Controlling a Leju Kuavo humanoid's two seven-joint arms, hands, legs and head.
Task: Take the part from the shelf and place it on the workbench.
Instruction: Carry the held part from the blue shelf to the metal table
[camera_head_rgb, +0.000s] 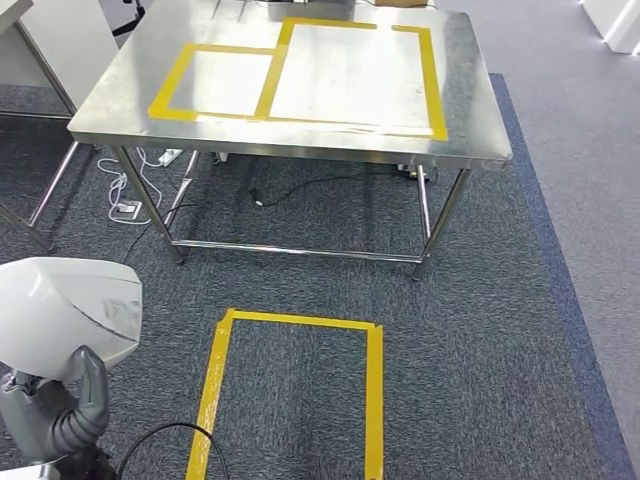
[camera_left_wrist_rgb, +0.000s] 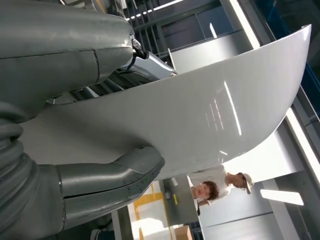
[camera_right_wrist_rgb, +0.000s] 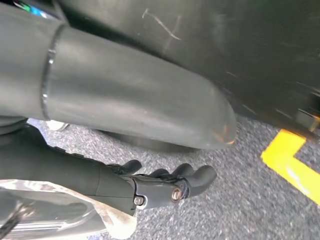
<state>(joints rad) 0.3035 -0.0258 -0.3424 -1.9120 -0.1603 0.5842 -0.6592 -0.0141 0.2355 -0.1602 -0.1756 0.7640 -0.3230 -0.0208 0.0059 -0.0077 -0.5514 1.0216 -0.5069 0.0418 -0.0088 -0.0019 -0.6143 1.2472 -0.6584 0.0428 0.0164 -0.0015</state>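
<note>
We see our left hand (camera_head_rgb: 72, 405) low at the left of the head view, holding a white curved part (camera_head_rgb: 64, 315); the thick grey thumb lies against the part's near face. In the left wrist view the same part (camera_left_wrist_rgb: 196, 115) spreads wide as a smooth, glossy white panel, with the thumb (camera_left_wrist_rgb: 113, 182) pressed along one side of it and the darker fingers (camera_left_wrist_rgb: 151, 65) reaching over its other edge, so the hand clasps it between them. The part is in our hand, well apart from the steel bench (camera_head_rgb: 483, 110) that stands ahead on the grey carpet (camera_head_rgb: 490, 330). The bench top carries two yellow tape rectangles (camera_head_rgb: 268, 80), side by side and sharing an edge. On the carpet just in front of us lies another yellow tape outline (camera_head_rgb: 373, 380), and cables with a power strip (camera_head_rgb: 124, 210) lie under the bench's left end. Two people (camera_left_wrist_rgb: 219, 185) show in the left wrist view beyond the part. In the right wrist view our right hand (camera_right_wrist_rgb: 158, 185) hangs over the carpet with its dark fingers (camera_right_wrist_rgb: 196, 177) loosely curled and apart, holding nothing, near a piece of yellow tape (camera_right_wrist_rgb: 290, 160).
</note>
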